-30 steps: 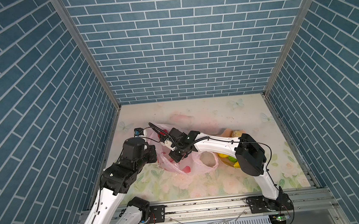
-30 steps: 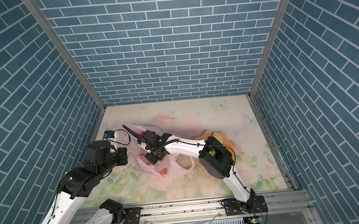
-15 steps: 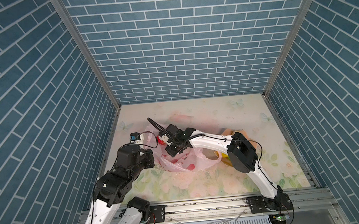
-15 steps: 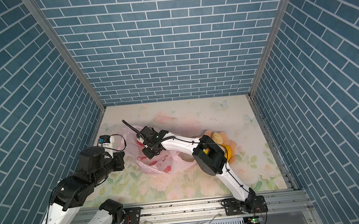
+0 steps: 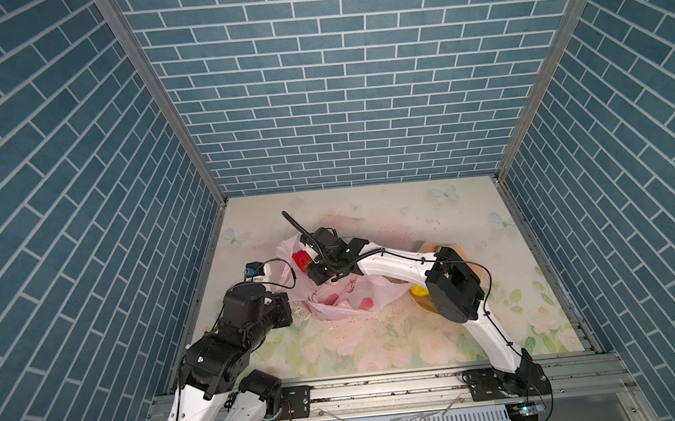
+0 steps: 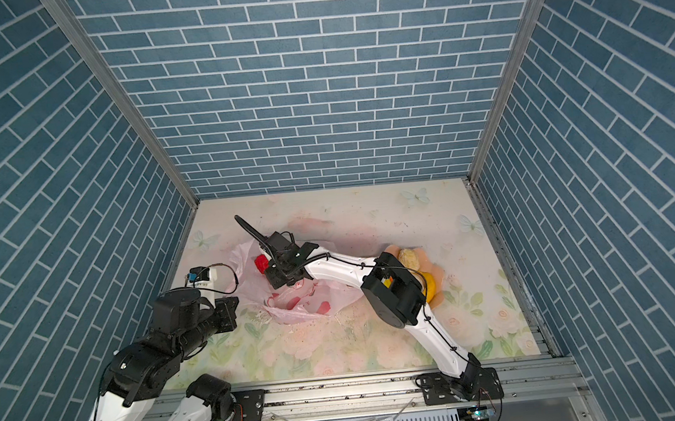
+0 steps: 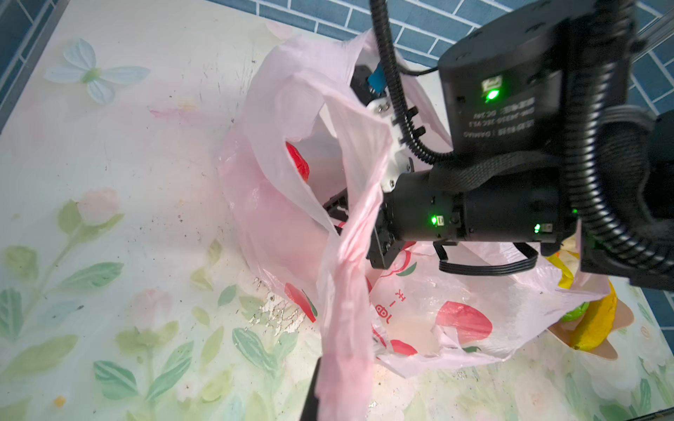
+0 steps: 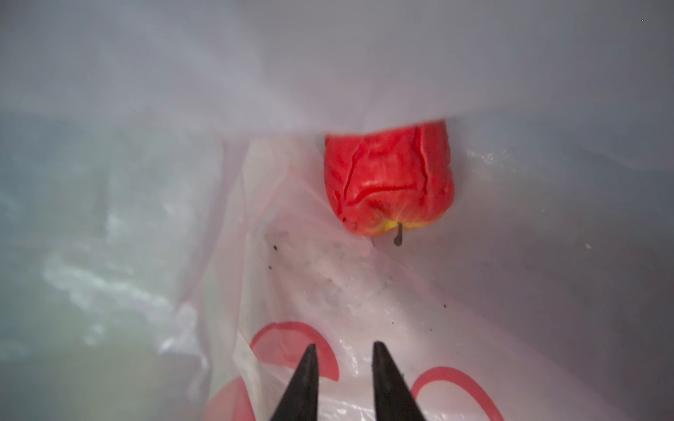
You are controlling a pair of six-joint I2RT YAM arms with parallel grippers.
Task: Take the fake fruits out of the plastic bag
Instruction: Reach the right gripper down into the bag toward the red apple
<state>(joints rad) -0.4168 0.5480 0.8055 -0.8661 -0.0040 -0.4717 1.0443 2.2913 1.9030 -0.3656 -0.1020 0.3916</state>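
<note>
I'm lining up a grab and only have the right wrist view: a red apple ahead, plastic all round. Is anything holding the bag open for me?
Observer: Yes. The left gripper is shut on a handle strip of the plastic bag, stretching the mouth open.
Operator: Any fruit already out?
Observer: A banana and a green ball lie in the peach bowl beside the bag.
Operator: Where does the apple sit on the table?
Observer: In both top views the red apple lies just left of the right arm at its wrist, in the bag's far-left part.
</note>
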